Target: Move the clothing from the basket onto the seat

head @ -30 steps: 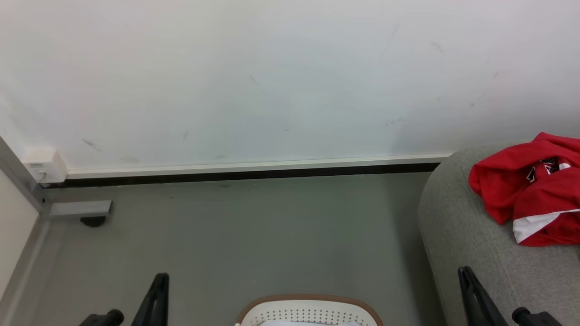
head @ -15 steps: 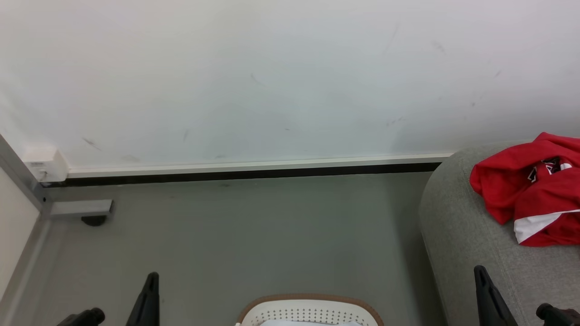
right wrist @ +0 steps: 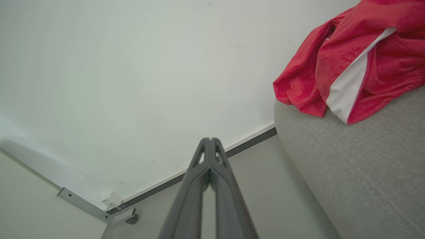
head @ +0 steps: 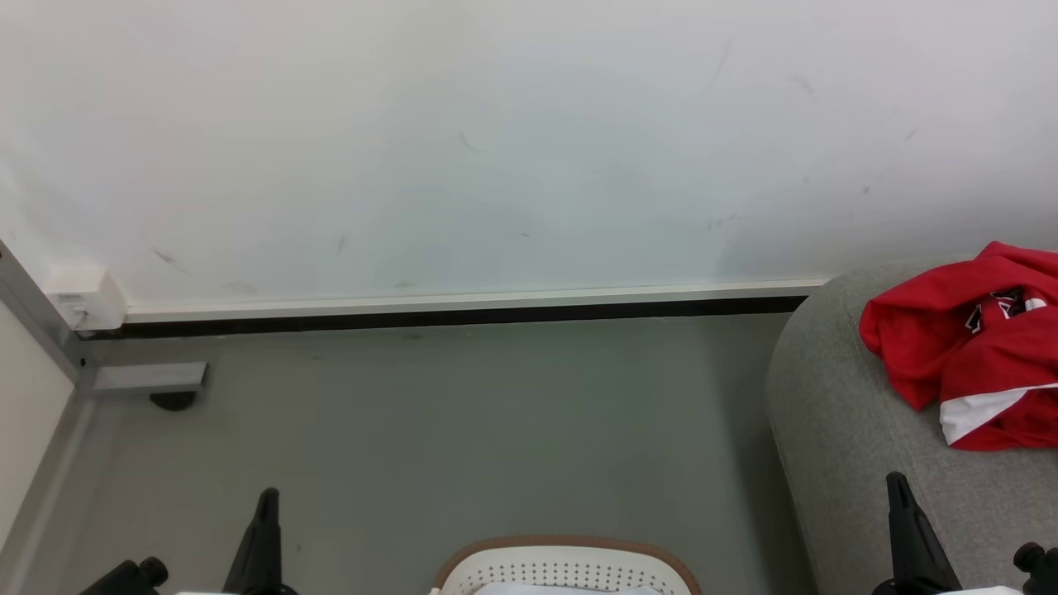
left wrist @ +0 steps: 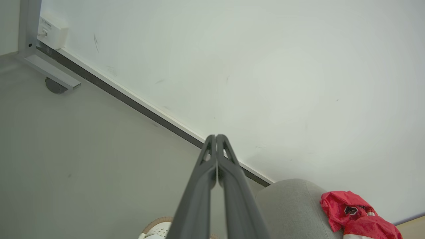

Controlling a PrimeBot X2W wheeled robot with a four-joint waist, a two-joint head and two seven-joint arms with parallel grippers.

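Nearest, at the bottom edge of the head view, the left gripper (head: 267, 500) rises at lower left and the right gripper (head: 895, 486) at lower right. Each wrist view shows its two long dark fingers pressed tip to tip with nothing between them.

Between the grippers, at bottom centre, sits the far end of the oval white plastic basket with small round holes and a tan-brown rim (head: 569, 542). A pale patch lies inside it, and I cannot tell what it is.

Past the bare grey floor (head: 463, 413), the large light grey upholstered seat (head: 835, 430) fills the right edge. The bright red soft clothing with a white band (head: 930, 330) lies bunched on it, well apart from the basket.

A pale wall (head: 496, 149) above a dark skirting strip (head: 463, 316) closes the top.

This looks like a pause with both grippers empty. The next move calls for a view down into the basket, then parted fingers if any fabric remains.
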